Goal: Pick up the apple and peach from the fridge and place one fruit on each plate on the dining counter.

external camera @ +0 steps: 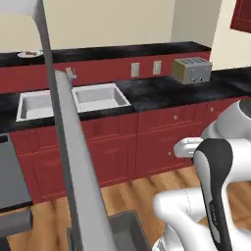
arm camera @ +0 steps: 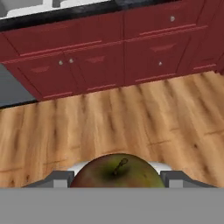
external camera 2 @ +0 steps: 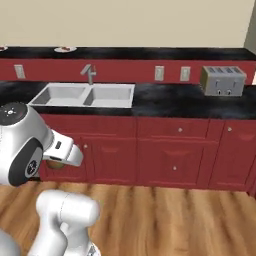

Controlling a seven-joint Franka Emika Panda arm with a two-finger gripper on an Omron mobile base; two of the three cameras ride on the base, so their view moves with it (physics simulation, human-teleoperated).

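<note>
Left base view: arm (external camera: 215, 191) rose at lower right, white w/ dark joint. A grey fridge door (external camera: 81, 162) edge ran as a slanted band from top left down to bottom centre, w/ a thin bar handle (external camera: 49, 73) beside it. Sink (external camera: 73, 100) sat at centre left in the black counter (external camera: 162, 90); toaster (external camera: 192, 70) at upper right. Red cabinets (external camera: 147, 142) ran below, wood floor (external camera: 132, 196) under them. A plate (external camera: 30, 53) lay far back at upper left on the rear black ledge — something dark on it, too small to tell what.

Right base view: arm at lower left, its wrist reaching right. Just under the wrist a brownish round bit, the apple (external camera 2: 55, 163), peeked out. Sink at upper left w/ faucet (external camera 2: 90, 73) behind it; toaster at upper right. A plate showed at top left on the rear ledge, small. Cabinets across mid frame, floor at bottom.

Hand view: gripper (arm camera: 118, 177) at bottom centre, jaws part closed on the apple — red-green, stem up, sitting between the two finger tips (arm camera: 59, 178) and filling the gap. Behind it the floor, then cabinets w/ small knobs across the top. Grey panel at mid left edge; couldn't tell what.
</note>
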